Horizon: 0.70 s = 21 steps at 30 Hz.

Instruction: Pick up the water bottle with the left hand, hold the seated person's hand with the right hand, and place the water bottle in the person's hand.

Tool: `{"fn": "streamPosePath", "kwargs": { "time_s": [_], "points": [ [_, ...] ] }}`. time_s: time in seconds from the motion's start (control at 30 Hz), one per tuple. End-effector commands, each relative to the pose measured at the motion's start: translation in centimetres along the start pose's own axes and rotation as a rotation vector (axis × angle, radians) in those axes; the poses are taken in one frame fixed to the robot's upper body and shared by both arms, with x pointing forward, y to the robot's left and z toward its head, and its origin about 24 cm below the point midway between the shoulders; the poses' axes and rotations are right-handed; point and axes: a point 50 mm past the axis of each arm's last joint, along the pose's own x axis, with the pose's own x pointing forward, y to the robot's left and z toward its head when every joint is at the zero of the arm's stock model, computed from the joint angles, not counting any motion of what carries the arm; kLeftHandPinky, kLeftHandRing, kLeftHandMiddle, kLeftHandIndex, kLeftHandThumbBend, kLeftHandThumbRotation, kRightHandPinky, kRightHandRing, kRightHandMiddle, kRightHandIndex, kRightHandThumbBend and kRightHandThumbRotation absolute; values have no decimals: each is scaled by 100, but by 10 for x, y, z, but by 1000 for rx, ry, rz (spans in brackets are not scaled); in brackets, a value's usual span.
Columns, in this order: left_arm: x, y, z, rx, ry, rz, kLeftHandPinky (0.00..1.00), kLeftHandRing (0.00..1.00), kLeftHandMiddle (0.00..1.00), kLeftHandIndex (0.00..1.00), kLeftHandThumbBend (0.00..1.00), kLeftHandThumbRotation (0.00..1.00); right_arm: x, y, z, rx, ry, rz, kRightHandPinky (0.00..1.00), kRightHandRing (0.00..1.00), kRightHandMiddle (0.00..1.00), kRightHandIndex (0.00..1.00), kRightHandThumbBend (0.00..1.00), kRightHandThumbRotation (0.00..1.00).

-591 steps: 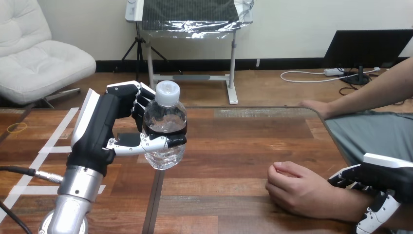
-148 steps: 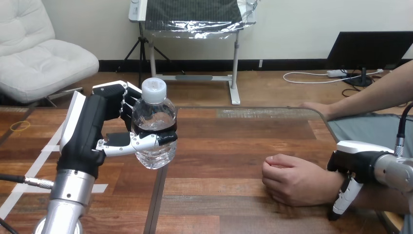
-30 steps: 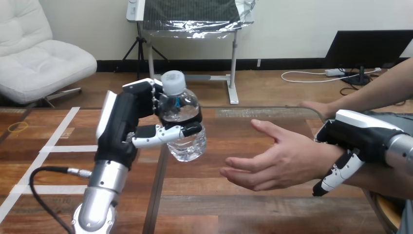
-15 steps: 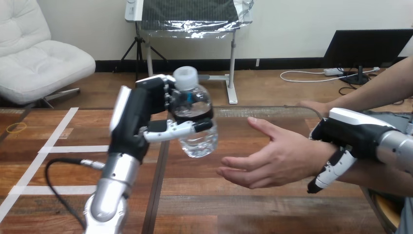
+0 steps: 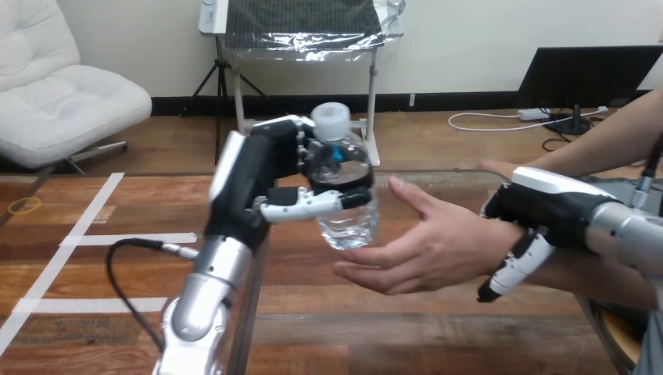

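Note:
My left hand [image 5: 262, 183] is shut on a clear water bottle [image 5: 344, 187] with a white cap, held upright above the table's middle. The bottle's lower part is right at the fingertips of the person's hand [image 5: 422, 244], which is raised off the table with its palm open and turned sideways, thumb up. My right hand [image 5: 539, 207] sits over the person's wrist at the right, with its fingers curled down round it.
The person's other hand [image 5: 500, 169] rests on the wooden table's [image 5: 375, 328] far right edge. White tape lines [image 5: 86, 242] mark the table at the left. A black cable [image 5: 129, 266] loops beside my left forearm.
My left arm has carried the bottle to the right, up to the person's open hand. The person's hand, with my right hand on its wrist, has shifted slightly left.

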Motion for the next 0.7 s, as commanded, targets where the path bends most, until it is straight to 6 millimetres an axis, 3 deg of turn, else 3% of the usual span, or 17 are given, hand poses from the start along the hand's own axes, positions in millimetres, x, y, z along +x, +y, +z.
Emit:
{"fn": "streamPosePath", "kwargs": {
  "time_s": [0.0,0.4,0.67],
  "points": [
    [26,-9,21,-17,-112,-26,28,33,38,40,73,0,7,-16,19,-1,-41,-46,18,26,34,36,84,0],
    [31,-24,18,-50,-82,-61,28,34,39,41,73,0,10,-20,28,-6,-56,-42,25,34,43,39,83,0],
    [33,-32,16,-79,-55,-90,27,33,38,41,73,0,12,-23,34,-14,-71,-46,40,53,59,39,83,0]
  ]
}}
